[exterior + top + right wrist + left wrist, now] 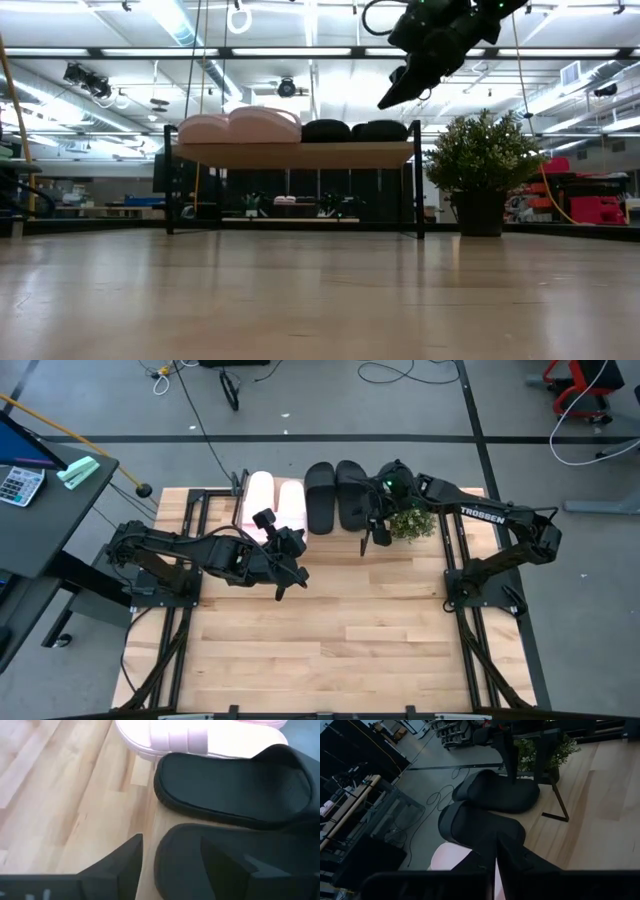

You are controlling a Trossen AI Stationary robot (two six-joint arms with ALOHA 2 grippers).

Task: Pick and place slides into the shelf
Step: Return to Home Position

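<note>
Fingers parted and empty on right gripper (372, 540), tilted above black slides (322, 500), left gripper (292, 582) fingers closed

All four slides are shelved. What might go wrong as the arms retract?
The right gripper hangs over the two black slide sandals, beside the green potted plant; pulling back low might clip either. The left gripper hovers near the pale pink slide sandals on the light wood shelf and might nudge them.

Two pale pink slides (274, 500) and two black slides (336, 495) lie side by side atop the low wood-topped shelf (300, 155).
</note>
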